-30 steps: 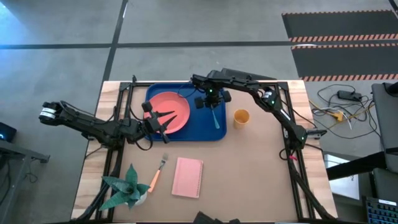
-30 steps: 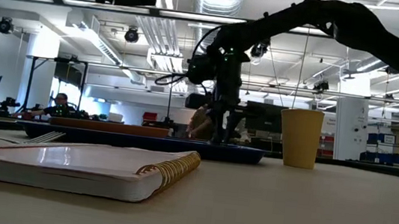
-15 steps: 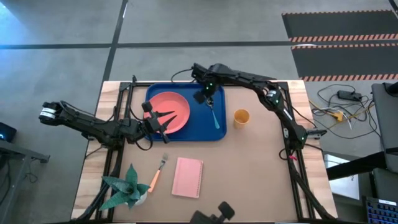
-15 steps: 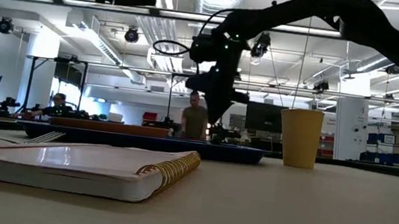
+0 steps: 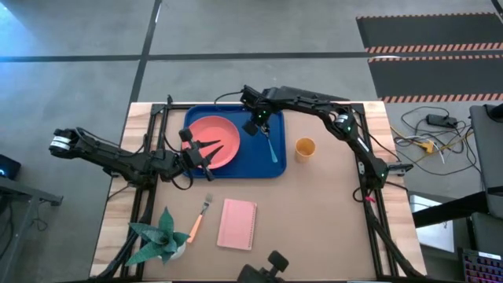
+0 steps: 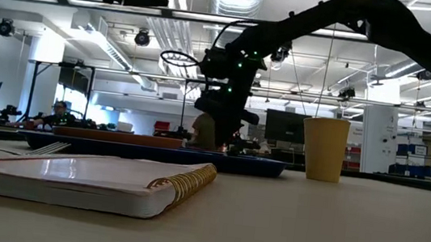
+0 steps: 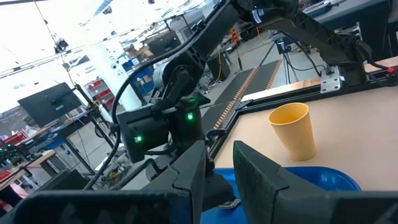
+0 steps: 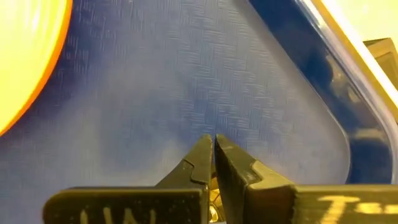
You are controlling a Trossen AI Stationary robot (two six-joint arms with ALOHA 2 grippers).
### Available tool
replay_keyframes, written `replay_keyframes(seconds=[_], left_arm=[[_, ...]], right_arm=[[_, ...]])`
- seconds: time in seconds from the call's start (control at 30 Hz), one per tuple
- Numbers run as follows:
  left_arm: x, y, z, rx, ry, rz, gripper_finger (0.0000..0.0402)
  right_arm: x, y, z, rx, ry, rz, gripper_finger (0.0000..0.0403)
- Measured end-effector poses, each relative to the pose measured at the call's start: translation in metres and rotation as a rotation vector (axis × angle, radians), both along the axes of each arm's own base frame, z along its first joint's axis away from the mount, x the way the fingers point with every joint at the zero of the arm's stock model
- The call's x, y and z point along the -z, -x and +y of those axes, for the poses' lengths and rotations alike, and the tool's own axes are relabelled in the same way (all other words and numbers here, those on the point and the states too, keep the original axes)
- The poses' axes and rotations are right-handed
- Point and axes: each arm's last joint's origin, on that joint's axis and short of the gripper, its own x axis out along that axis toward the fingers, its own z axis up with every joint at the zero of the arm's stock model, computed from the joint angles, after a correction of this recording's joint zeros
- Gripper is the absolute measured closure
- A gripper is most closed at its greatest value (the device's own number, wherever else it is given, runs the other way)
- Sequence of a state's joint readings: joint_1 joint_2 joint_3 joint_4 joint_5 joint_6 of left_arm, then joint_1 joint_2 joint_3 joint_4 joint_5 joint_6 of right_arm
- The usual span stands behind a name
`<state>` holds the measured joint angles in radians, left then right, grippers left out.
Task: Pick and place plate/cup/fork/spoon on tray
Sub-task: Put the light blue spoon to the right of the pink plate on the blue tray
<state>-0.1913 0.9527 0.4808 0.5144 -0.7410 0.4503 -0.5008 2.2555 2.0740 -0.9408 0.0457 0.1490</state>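
Now: coral-pink rimmed plate (image 5: 214, 140), blue tray (image 5: 277, 168).

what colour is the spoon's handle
Light blue; the spoon lies on the blue tray, clearest in the high view.

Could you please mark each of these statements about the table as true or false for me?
1. The plate lies on the tray. True.
2. The cup stands on the tray. False: it stands on the bare table beside the tray's right edge.
3. The spoon lies on the tray, right of the plate. True.
4. The fork is held by the left gripper. False: it lies on the table between the plant and the notebook; the left gripper is over the plate, holding nothing.
5. The right gripper has its fingers nearly together over the tray, holding nothing. True.
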Motion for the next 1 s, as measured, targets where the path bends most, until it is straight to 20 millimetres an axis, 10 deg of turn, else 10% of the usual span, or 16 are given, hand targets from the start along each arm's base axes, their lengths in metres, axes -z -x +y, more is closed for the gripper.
replay_keyframes(seconds=[1.0], left_arm=[[0.000,0.000,0.000,-0.001,-0.001,0.001,0.0336]], right_arm=[[0.024,0.007,0.007,0.037,-0.003,0.090,0.0394]])
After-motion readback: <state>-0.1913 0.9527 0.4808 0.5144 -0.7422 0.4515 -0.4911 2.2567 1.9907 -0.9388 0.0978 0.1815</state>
